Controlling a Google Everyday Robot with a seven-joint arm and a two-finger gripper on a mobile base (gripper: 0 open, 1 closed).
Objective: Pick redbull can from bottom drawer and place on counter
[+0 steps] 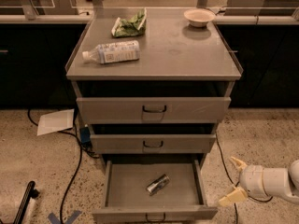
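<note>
We see the gripper (235, 180) right of the bottom drawer (126, 186), fingers (232, 198) released, redbull can (158, 184) lying inside

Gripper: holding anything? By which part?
Nothing held. The gripper is open and empty, right of the bottom drawer; the redbull can lies loose inside that drawer.

The redbull can (158, 184) lies in the bottom drawer (128, 192), the gripper (235, 180) right of it.
</note>
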